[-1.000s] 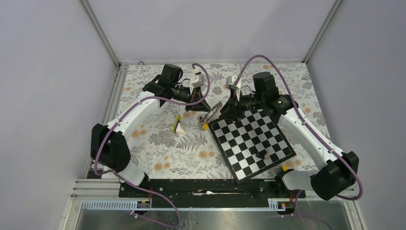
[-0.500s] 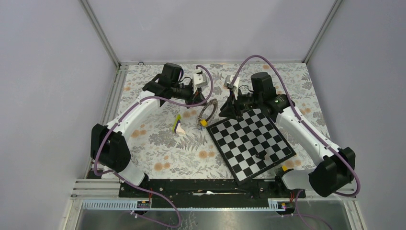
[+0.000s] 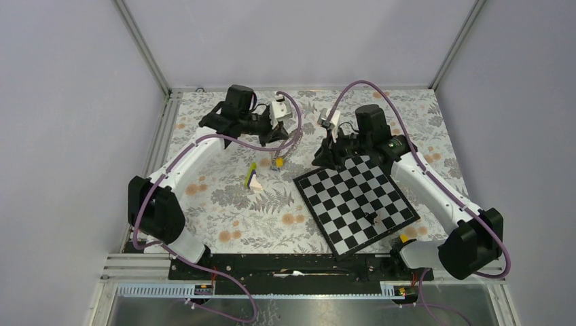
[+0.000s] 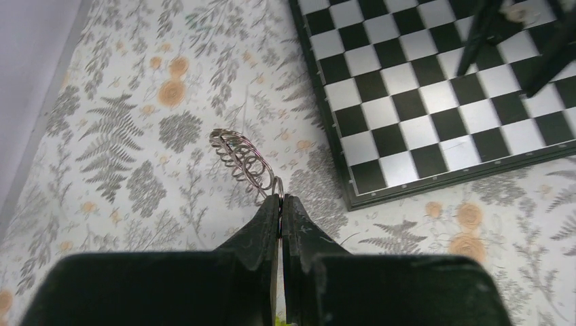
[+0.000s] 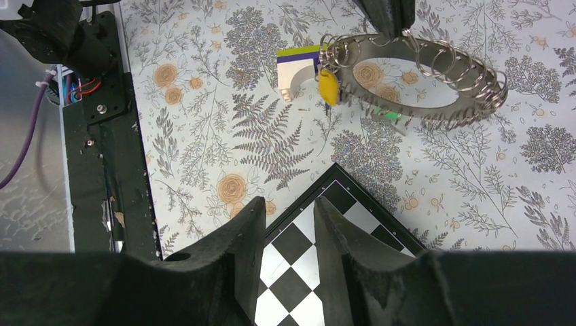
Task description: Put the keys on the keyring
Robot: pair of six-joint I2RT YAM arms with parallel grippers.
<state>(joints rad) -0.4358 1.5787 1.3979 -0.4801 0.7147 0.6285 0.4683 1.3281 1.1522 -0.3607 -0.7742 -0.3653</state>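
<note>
Grey walls enclose a fern-printed tablecloth (image 3: 224,204) and glossy chessboard (image 3: 356,197). Above, the left gripper (image 4: 280,204) pinches the coiled metal keyring (image 5: 435,112), a yellow key (image 5: 327,85) dangling from it; the right gripper (image 5: 289,207) gapes, empty.

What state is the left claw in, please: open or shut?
Shut: the left claw pinches the keyring by its rim, its fingers pressed together in the left wrist view.

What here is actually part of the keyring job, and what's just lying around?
Job: keyring, pinched by the left gripper; yellow key hanging at it; black key on the chessboard.
Lying about: chessboard; wedge; yellow block.
</note>
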